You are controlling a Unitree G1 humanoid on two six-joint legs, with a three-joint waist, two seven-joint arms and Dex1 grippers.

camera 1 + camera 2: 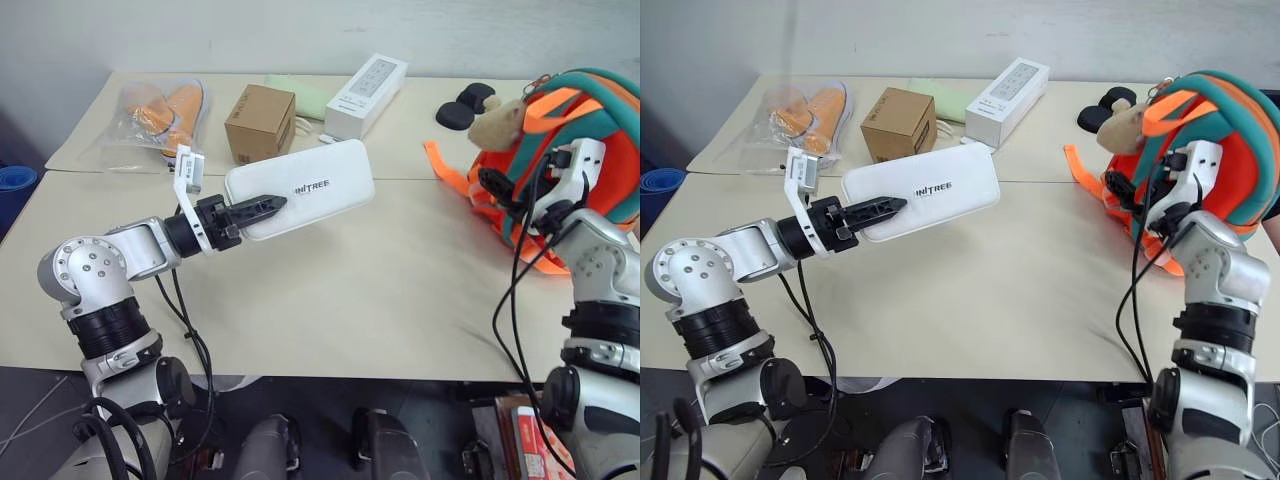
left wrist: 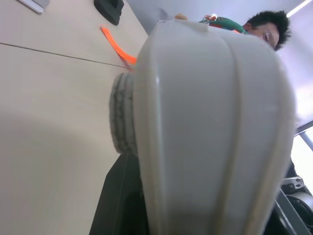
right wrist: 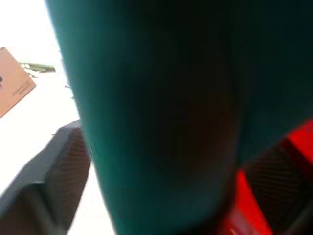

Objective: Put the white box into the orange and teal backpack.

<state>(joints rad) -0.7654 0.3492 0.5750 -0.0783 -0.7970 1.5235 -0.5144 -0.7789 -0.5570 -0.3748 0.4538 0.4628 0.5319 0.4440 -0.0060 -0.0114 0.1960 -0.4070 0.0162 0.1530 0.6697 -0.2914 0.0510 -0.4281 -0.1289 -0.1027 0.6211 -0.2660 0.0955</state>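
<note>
The white box (image 1: pixel 305 186) hangs tilted above the beige surface (image 1: pixel 350 300), its near end clamped between the black fingers of the left tool (image 1: pixel 262 207); the lower finger is hidden beneath it. Well apart, at the surface's right edge, the orange and teal backpack (image 1: pixel 590 120) sits cut off by the picture's border, a tan plush toy (image 1: pixel 497 124) on its front. The right tool (image 1: pixel 492 185) is pressed against the backpack; a teal band (image 3: pixel 161 112) lies between its spread fingers, and I cannot tell whether they grip it. Behind lie a brown cardboard cube (image 1: pixel 260 122) and a longer white carton (image 1: pixel 366 95).
</note>
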